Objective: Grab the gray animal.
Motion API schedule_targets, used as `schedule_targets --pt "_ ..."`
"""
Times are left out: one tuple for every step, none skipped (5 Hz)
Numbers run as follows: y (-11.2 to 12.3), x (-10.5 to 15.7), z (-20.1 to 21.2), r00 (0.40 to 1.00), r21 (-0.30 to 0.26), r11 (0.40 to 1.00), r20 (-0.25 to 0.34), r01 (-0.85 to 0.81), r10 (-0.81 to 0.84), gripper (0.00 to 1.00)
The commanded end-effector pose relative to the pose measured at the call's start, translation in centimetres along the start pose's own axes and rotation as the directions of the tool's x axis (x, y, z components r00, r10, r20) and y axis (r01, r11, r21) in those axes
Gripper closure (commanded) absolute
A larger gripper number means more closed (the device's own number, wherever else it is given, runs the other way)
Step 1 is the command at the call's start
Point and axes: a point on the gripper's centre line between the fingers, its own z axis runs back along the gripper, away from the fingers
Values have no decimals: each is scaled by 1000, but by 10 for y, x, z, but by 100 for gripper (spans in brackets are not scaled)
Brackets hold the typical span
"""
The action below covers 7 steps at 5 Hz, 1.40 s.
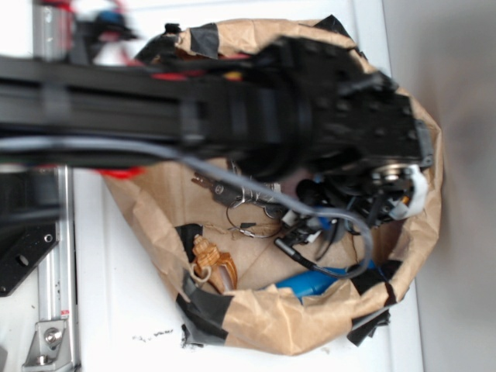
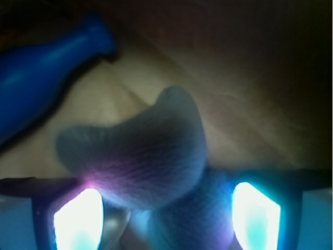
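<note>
Gray animal: soft gray plush toy w/ a two-lobed tail fin sits between your fingers, over brown paper.
Gripper: black gripper (image 2: 166, 213) w/ glowing pads (image 2: 78, 219); fingers flank the toy, can't tell if squeezing.
Nearby: blue plastic bottle (image 2: 36, 78) upper left, apart from toy.
Writing: none legible.
Exterior: arm blocks toy inside crumpled paper bag (image 1: 271, 318).

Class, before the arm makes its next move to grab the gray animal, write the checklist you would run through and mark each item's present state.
1. Gray animal lies between the tool's fingers: ok.
2. Tool closed on it: cannot tell.
3. Blue bottle outside the fingers: ok.
4. Keys away from the tool: ok.
5. Animal visible in the exterior view: not ok, the arm hides it.
</note>
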Motion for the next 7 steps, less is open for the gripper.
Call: schedule_targets --pt "-3 -2 11 998 67 996 -6 -54 55 100" --pt "-1 -12 62 985 125 977 11 -173 173 100" --pt "4 -32 111 913 209 889 81 -408 400 100" --pt "-5 -50 141 775 98 769 46 -632 630 100" --pt "-20 -59 158 655 72 651 61 -756 754 100" --pt "-33 -63 168 583 19 584 98 -812 807 100" --pt "-36 -62 161 527 24 528 87 -849 845 100"
